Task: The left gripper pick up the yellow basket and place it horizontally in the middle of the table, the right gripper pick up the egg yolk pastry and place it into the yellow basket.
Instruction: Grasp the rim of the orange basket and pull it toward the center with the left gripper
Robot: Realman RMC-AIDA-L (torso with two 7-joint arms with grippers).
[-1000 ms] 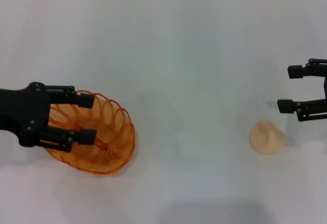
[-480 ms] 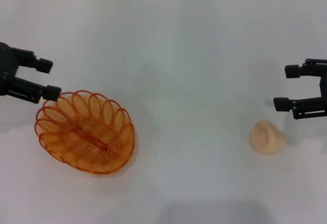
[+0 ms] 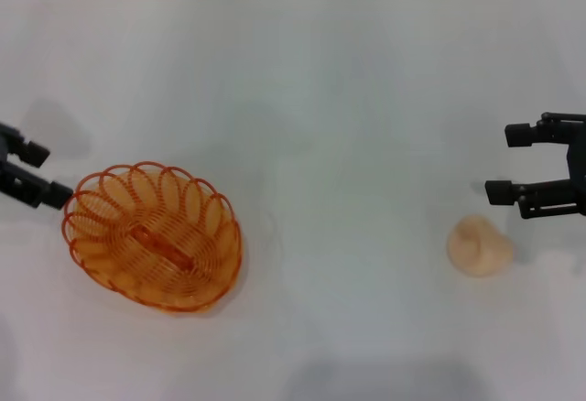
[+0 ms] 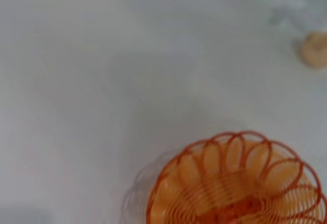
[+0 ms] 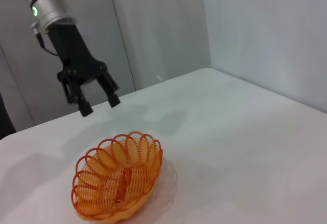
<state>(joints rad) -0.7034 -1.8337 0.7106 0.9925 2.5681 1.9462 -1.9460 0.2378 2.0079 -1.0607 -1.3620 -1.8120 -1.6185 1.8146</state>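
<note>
orange wire, that's the yellow basket (image 3: pixel 152 235), sitting flat on the table (image 3: pixel 330 99) over on the left side, nothing in it. left gripper (image 3: pixel 41 174) hangs just off the basket's left rim, fingers spread wide and holding nothing. egg yolk pastry (image 3: pixel 479 246) sits far to the right, well apart from the basket. right gripper (image 3: pixel 508 163) hovers just behind the pastry, jaws apart too, not touching it.

One yellow basket (image 3: pixel 152 236), one egg yolk pastry (image 3: pixel 478 246), two end effectors.
</note>
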